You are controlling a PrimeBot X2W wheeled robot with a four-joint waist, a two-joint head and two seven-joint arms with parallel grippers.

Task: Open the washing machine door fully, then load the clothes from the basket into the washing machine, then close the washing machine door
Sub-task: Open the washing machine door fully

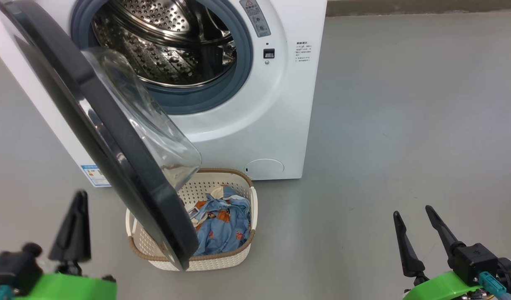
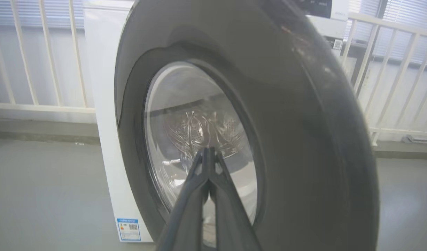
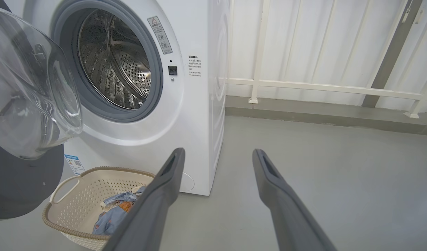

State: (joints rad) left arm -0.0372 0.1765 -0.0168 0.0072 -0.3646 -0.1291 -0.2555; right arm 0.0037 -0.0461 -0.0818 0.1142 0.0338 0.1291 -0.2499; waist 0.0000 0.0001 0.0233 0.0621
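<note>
Starting with the head view, the washing machine door (image 1: 109, 146) stands part-open above the basket (image 1: 239, 250) holding the clothes (image 1: 222, 225); the left hand (image 1: 78, 208) is pinched shut on nothing, the right hand (image 1: 412, 210) spread wide and empty. Left wrist view: closed fingers (image 2: 192, 188) point at the door's outer glass; the door is probably rigid, heavy and slick, so push its black rim. Right wrist view: the clothes look light and limp; pinch a raised fold.
</note>
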